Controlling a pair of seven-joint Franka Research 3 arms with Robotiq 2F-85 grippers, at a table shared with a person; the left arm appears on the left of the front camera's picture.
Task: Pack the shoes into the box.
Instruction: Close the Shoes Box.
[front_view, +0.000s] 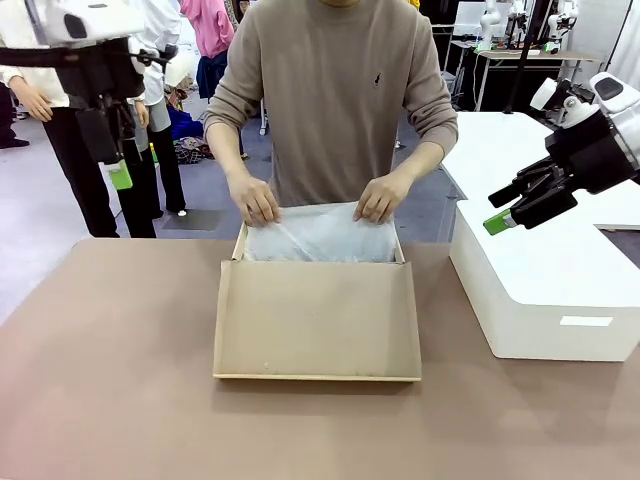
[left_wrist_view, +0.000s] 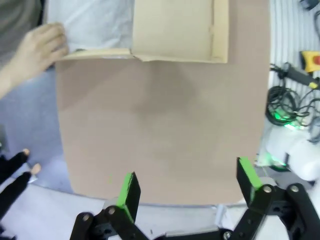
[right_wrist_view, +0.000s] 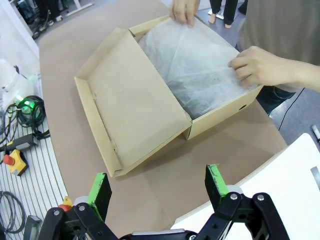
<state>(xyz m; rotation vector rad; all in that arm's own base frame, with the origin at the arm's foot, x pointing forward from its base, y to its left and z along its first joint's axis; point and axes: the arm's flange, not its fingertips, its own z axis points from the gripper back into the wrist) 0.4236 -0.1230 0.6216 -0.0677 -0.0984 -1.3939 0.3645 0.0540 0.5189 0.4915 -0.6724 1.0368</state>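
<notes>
Cardboard box (front_view: 317, 322), lid flap flat on smooth brown surface (front_view: 110, 350), contains crinkled white tissue paper (front_view: 320, 238). Left tool (left_wrist_view: 187, 182) and right tool (right_wrist_view: 157, 187) released, empty.

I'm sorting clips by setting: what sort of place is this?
Probably a robotics lab or test hall: black cables and a yellow box with a red stop button lie beside the brown table, and a white table stands behind.

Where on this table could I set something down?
Bare table left of the cardboard box and in front of its open lid; a narrower strip between lid and white box. Crowded at the far edge: the person's hands on the tissue paper.
</notes>
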